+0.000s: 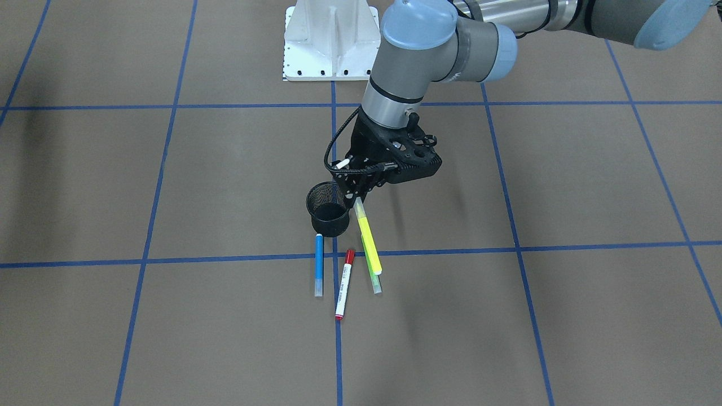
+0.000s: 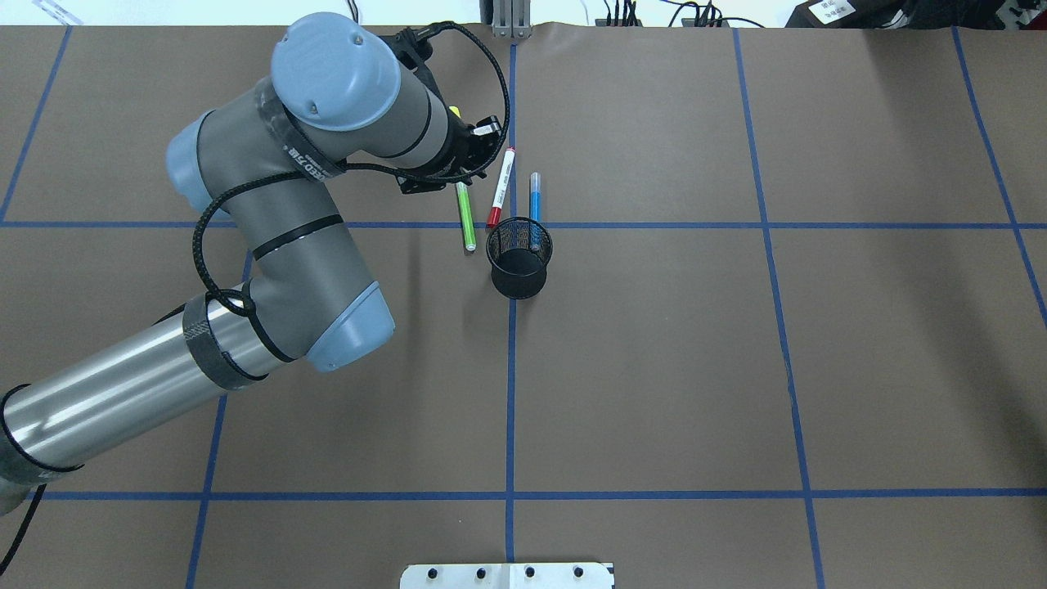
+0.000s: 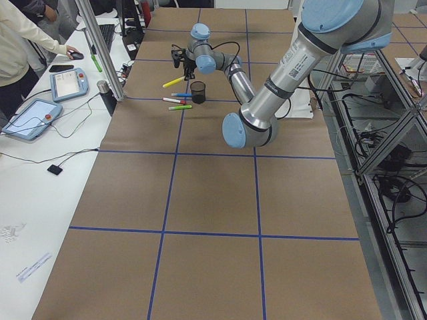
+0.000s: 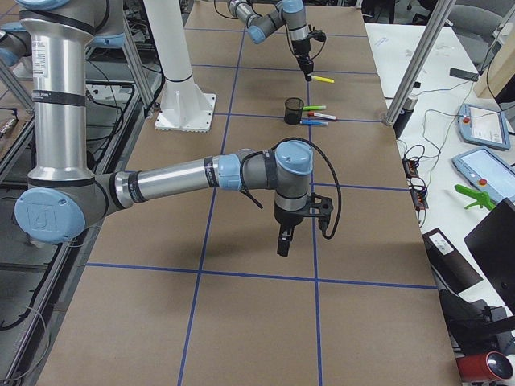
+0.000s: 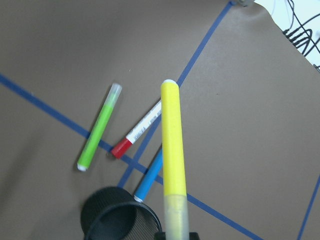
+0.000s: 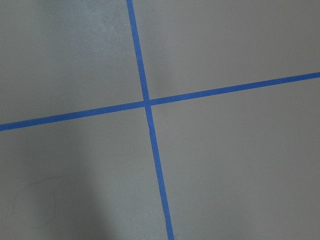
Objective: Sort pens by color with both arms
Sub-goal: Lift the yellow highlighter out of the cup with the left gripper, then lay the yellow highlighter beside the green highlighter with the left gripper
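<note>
My left gripper (image 1: 359,196) is shut on the pale cap end of the yellow highlighter (image 1: 368,242) and holds it tilted above the table, beside the black mesh cup (image 1: 327,210). In the left wrist view the yellow highlighter (image 5: 172,145) points away from me. Below it lie the green highlighter (image 5: 98,127), the red-capped white pen (image 5: 142,129) and the blue highlighter (image 5: 150,180). The overhead view shows the green highlighter (image 2: 465,217), the red-capped pen (image 2: 501,186) and the blue highlighter (image 2: 535,196) side by side behind the cup (image 2: 519,262). My right gripper (image 4: 283,241) hangs over bare table far from the pens; it is open.
The white base pedestal (image 1: 330,39) stands at the robot's side of the table. Blue tape lines (image 6: 147,102) cross the brown table. An operator and tablets (image 3: 30,117) are at a side desk.
</note>
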You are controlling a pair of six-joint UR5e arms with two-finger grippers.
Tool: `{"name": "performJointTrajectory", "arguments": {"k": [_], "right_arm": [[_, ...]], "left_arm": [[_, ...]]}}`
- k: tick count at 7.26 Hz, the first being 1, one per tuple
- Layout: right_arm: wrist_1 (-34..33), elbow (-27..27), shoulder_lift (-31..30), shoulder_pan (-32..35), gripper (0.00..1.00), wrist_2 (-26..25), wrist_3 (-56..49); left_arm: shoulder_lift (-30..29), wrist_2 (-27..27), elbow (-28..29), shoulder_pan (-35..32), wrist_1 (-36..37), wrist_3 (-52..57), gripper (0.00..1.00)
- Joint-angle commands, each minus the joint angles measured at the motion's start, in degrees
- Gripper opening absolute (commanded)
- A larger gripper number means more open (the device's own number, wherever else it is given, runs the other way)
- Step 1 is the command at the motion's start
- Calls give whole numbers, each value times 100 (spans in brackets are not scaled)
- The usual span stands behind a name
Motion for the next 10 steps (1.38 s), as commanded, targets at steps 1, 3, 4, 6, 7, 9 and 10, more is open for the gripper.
{"name": "performJointTrajectory", "arguments": {"k": [1, 3, 4, 6, 7, 9, 10], "right_arm": [[0, -73, 32, 2, 100, -3, 0], [0, -74, 24, 11, 100, -3, -9], [-9, -100, 24, 28, 100, 15, 0], [-79, -144, -72, 273, 100, 67, 0], [-18, -118, -308, 370, 100, 94, 0], [0, -13, -328, 433, 100, 94, -18], [0, 118, -302, 450, 100, 320, -18]], "left_arm": [[255, 625, 229, 201, -160, 233, 0], [185, 1478, 870, 588, -606, 233, 0], [194, 1656, 1047, 606, -765, 277, 0], [202, 1850, 1285, 650, -969, 391, 0], [220, 1894, 1286, 659, -969, 496, 44], [264, 1912, 1103, 659, -961, 820, 100], [421, 1869, 806, 642, -943, 1110, 100]]}}
